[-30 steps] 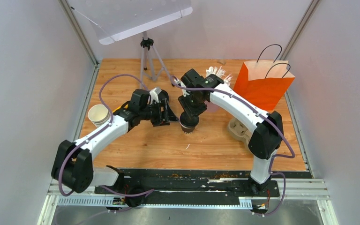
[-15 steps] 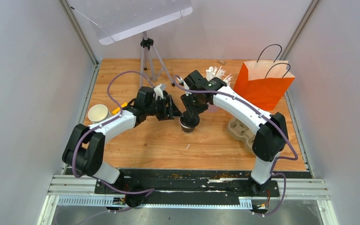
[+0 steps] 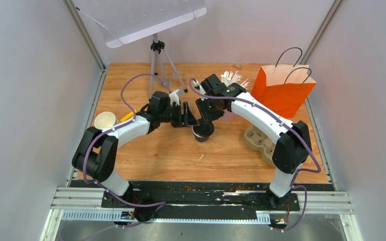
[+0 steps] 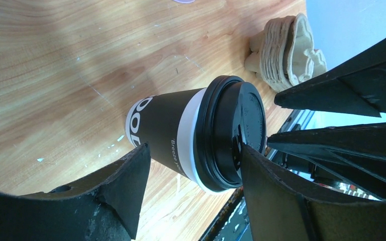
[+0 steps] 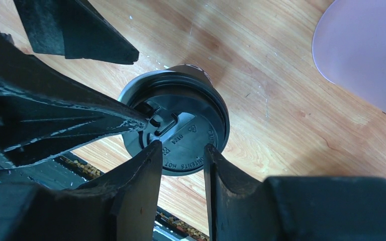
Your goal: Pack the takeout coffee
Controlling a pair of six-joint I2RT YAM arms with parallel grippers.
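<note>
One takeout coffee cup [image 3: 201, 134] stands upright mid-table: black wrap with white lettering, a white band and a black lid [image 5: 191, 125]. My right gripper [image 3: 204, 120] hangs tilted over the lid, its fingers a narrow gap apart with nothing between them [image 5: 181, 145]. My left gripper [image 3: 190, 119] comes in from the left, open. In the left wrist view the cup [image 4: 166, 135] lies beyond its wide-spread jaws [image 4: 192, 150]; one fingertip [image 4: 244, 150] reaches the lid's rim, the other sits low by the cup's foot.
An open white paper cup [image 3: 105, 120] stands at the left edge. An orange paper bag [image 3: 283, 90] is at the back right, with a brown pulp tray stack [image 3: 259, 138] in front of it and a pink cup of straws [image 3: 231, 80] behind the right arm. A tripod [image 3: 157, 60] stands at the back.
My left arm has swung right, bringing its open gripper up against the cup. The right gripper has stayed over the lid while its fingers drew a little closer together.
</note>
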